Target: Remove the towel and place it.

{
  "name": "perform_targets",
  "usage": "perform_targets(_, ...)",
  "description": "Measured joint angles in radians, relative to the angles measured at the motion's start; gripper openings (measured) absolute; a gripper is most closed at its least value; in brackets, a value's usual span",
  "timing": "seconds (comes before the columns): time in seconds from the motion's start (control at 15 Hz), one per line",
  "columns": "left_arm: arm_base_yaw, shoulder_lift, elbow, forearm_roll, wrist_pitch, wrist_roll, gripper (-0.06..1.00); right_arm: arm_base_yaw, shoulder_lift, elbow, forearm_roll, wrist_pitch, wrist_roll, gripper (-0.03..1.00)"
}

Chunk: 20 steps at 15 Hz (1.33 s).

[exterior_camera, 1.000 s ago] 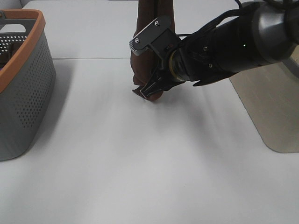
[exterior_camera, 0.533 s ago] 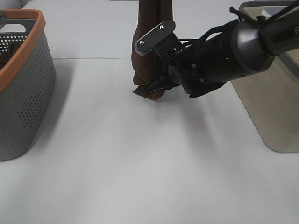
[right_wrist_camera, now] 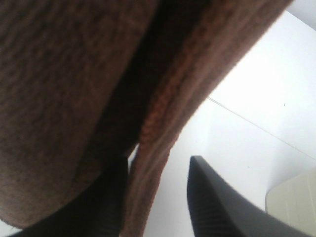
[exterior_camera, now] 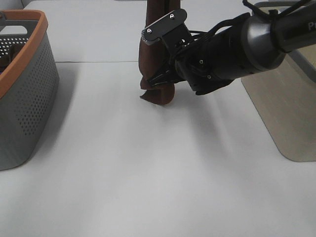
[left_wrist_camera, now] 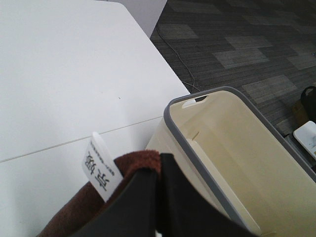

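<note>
Towel (exterior_camera: 159, 95) removal looks done to me, while the placing is all left to do: the cloth hangs in a long fold above the tabletop (exterior_camera: 148, 173), between the two baskets and lying in neither. I cannot tell whether its lower end touches the surface. My left end effector (left_wrist_camera: 159, 173) is clamped on the upper edge beside the white tag (left_wrist_camera: 98, 168), carrying the weight. My right end effector (exterior_camera: 160, 79) is at the lower end, its jaws apart on either side of a fold and not yet pinching. By my count there is one held towel, one tag, a grey basket (exterior_camera: 24, 98) with an orange rim and more brown cloth in it, a beige basket (exterior_camera: 291, 123) with a grey rim, and two end effectors.
</note>
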Motion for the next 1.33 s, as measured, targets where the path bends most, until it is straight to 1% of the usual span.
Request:
perform_targets(0.07,0.000,0.000,0.000,0.000,-0.001,0.007,0.00,0.000,0.000,-0.007,0.000,-0.012,0.000,0.34)
perform_targets(0.13,0.000,0.000,0.000,0.000,-0.003,0.013,0.00,0.000,0.000,-0.009,0.000,-0.025,0.000,0.25)
perform_targets(0.2,0.000,0.000,0.000,-0.001,-0.003,0.014,0.00,0.000,0.000,-0.009,0.000,-0.029,0.000,0.10)
perform_targets(0.27,0.000,0.000,0.000,-0.001,-0.003,0.014,0.00,0.000,0.000,-0.009,0.000,-0.031,0.000,0.00)
perform_targets(0.4,0.000,0.000,0.000,-0.001,-0.003,0.016,0.00,0.000,0.000,-0.009,0.000,-0.032,-0.011,0.00)
perform_targets(0.53,0.014,-0.009,0.000,0.004,-0.002,0.019,0.00,0.000,-0.033,-0.001,0.001,-0.037,-0.081,0.00)
perform_targets(0.67,0.071,-0.035,0.000,0.009,0.014,0.019,0.00,0.000,-0.106,0.006,0.001,-0.039,-0.138,0.00)
perform_targets(0.73,0.103,-0.047,0.000,0.008,0.041,0.019,0.00,0.000,-0.145,0.006,0.005,-0.055,-0.169,0.00)
perform_targets(0.8,0.134,-0.051,0.000,0.007,0.071,0.019,0.00,0.000,-0.178,0.006,0.026,-0.082,-0.197,0.00)
perform_targets(0.93,0.186,-0.052,0.000,0.008,0.135,0.019,0.00,0.000,-0.236,0.008,0.116,-0.121,-0.279,0.00)
perform_targets(1.13,0.214,-0.052,0.000,0.014,0.186,0.034,0.00,0.000,-0.310,0.011,0.284,-0.133,-0.447,0.00)
perform_targets(1.2,0.215,-0.052,0.000,0.021,0.195,0.050,0.00,0.000,-0.317,0.009,0.298,-0.126,-0.468,0.00)
perform_targets(1.33,0.215,-0.052,0.000,0.035,0.228,0.122,0.00,-0.018,-0.317,-0.018,0.325,-0.099,-0.525,0.00)
